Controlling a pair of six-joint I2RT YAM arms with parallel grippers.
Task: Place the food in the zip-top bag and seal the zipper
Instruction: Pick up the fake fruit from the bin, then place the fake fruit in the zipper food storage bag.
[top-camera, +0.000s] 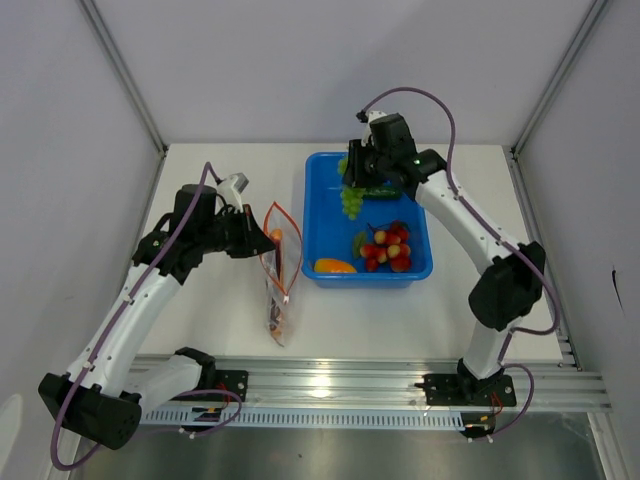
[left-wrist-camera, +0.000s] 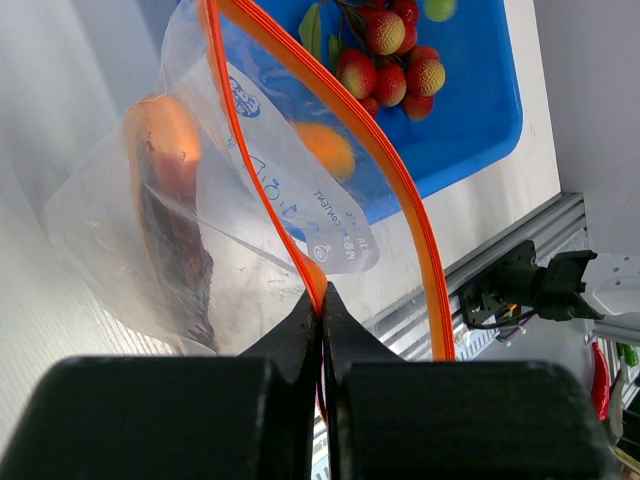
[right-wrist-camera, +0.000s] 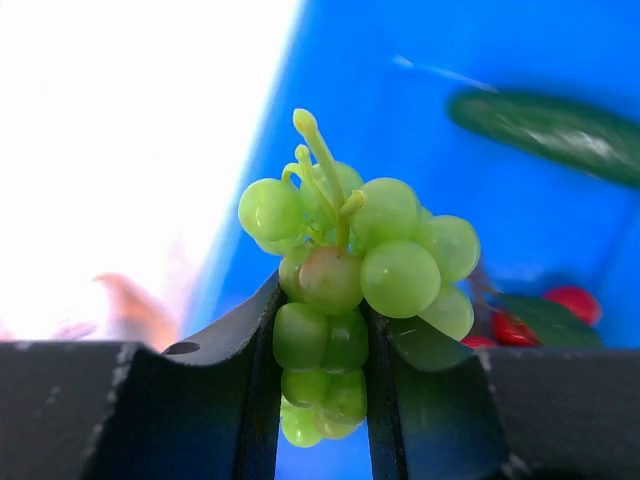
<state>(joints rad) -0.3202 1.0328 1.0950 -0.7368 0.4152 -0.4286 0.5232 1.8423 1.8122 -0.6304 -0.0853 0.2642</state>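
The clear zip-top bag (top-camera: 279, 295) lies left of the blue bin, its mouth held up. My left gripper (top-camera: 258, 243) is shut on the orange-red zipper (left-wrist-camera: 262, 175) at one mouth edge (left-wrist-camera: 322, 295). A red-brown and orange piece of food (left-wrist-camera: 172, 215) sits inside the bag. My right gripper (top-camera: 352, 188) hangs over the bin's far left part, shut on a bunch of green grapes (right-wrist-camera: 370, 260) that bulges above its fingers (right-wrist-camera: 322, 340). In the bin lie small red fruits (top-camera: 388, 247), an orange-yellow piece (top-camera: 334, 266) and a dark green cucumber (right-wrist-camera: 550, 125).
The blue bin (top-camera: 325, 225) stands at the table's middle back. An aluminium rail (top-camera: 380, 385) with both arm bases runs along the near edge. White walls close the table on three sides.
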